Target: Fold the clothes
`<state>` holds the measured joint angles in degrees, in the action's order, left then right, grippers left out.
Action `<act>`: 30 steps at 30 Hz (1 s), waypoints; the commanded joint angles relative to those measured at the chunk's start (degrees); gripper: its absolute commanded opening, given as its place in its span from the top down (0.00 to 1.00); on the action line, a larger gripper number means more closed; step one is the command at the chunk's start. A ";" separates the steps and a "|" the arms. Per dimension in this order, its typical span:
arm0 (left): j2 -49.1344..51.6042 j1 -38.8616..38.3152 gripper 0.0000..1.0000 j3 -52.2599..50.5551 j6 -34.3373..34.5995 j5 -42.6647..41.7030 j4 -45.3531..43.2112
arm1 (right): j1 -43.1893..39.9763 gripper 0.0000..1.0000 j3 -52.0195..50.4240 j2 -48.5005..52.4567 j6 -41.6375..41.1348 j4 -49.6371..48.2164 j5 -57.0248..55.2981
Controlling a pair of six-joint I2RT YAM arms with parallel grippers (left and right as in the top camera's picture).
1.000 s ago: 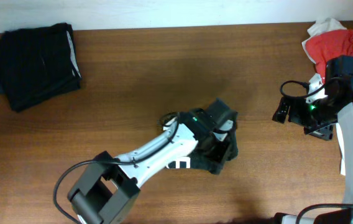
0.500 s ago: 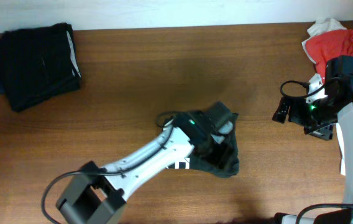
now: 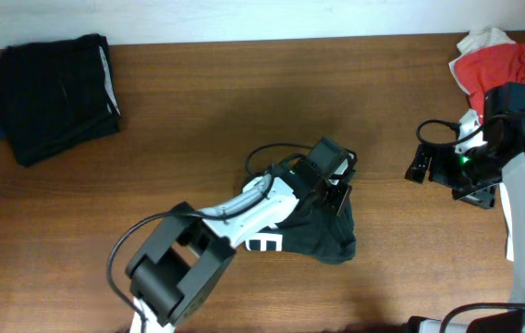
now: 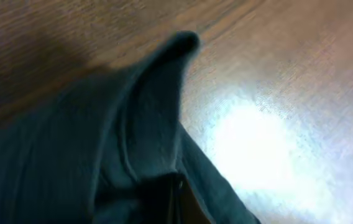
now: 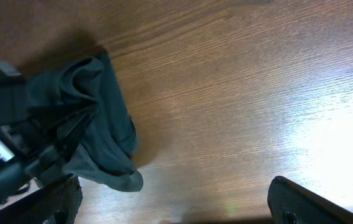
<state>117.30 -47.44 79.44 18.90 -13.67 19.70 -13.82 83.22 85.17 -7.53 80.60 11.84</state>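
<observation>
The dark greenish-black T-shirt [image 3: 323, 242] lies bunched at the table's middle, a bit of white lettering [image 3: 264, 243] showing. My left gripper [image 3: 335, 180] is shut on a fold of it at its far edge. In the left wrist view the fabric [image 4: 102, 124] fills the left and lower part of the frame. My right gripper [image 3: 418, 166] hovers open and empty right of the shirt. In the right wrist view the right gripper [image 5: 176, 202] shows its fingers wide apart, with the shirt [image 5: 105, 121] beyond it at the left.
A folded stack of black garments [image 3: 54, 83] lies at the far left corner. A crumpled red and white shirt [image 3: 494, 60] lies at the far right corner, beside the right arm. Bare brown wooden table [image 3: 198, 120] lies between them.
My left gripper has moved a little to the far right with the shirt's fold. The shirt has spread out toward the front and more lettering shows. The right arm has not moved.
</observation>
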 commanded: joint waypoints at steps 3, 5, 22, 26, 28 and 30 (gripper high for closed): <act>7.08 -0.74 0.93 0.28 -0.50 -1.53 -6.38 | 0.26 0.02 0.59 -0.81 -0.24 -0.09 -0.50; 6.51 -0.37 0.90 2.71 -0.52 -1.99 -5.22 | 0.26 0.01 0.59 -0.81 -0.24 -0.07 -0.50; -8.63 33.14 0.01 5.70 -11.30 -6.10 47.17 | 0.26 0.01 0.59 -0.81 -0.24 -0.07 -0.50; -8.63 33.77 0.01 -6.62 -21.59 -26.40 36.94 | 0.26 0.01 0.59 -0.81 -0.24 -0.09 -0.50; -8.63 31.78 0.01 -11.67 -21.53 -29.51 31.01 | 0.26 0.01 0.59 -0.81 -0.24 -0.07 -0.50; -8.63 29.38 0.02 -14.71 -19.52 -31.54 25.86 | 0.26 0.01 0.59 -0.81 -0.24 -0.07 -0.50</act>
<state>109.08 -15.31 68.05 0.05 -37.63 49.60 -13.82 83.22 85.10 -7.53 80.53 11.84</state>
